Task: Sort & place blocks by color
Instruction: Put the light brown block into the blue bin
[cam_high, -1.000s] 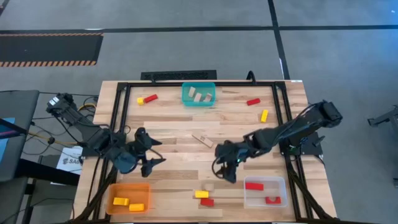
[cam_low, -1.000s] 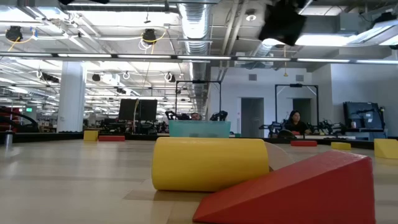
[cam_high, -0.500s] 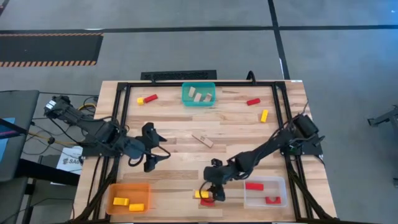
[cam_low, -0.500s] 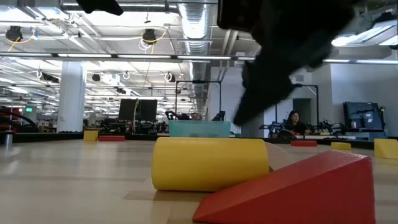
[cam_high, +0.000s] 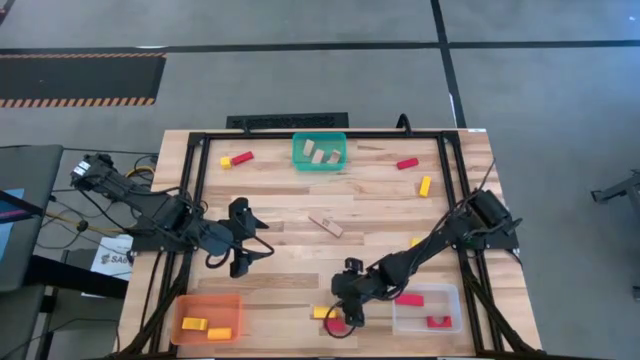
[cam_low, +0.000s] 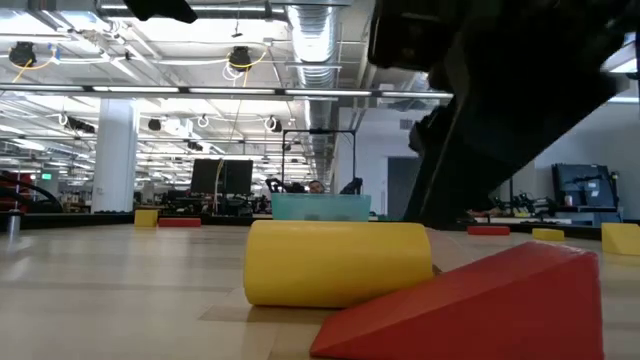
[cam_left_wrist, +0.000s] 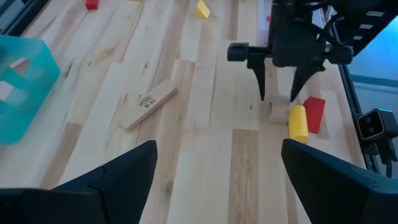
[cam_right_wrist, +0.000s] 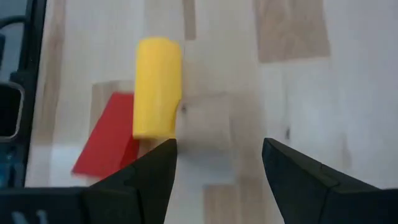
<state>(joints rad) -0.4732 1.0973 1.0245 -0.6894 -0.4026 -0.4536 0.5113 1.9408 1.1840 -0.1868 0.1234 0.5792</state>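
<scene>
Above tan cube, right gripper open, straddling.

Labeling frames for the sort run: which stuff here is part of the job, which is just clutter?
Job:
- loose blocks: yellow cylinder, red wedge, tan cube, tan bar, red and yellow pairs
- teal bin, orange bin, clear bin
- right gripper, open over the tan cube; left gripper, open, waiting

Clutter:
- cables off the table's left edge
</scene>
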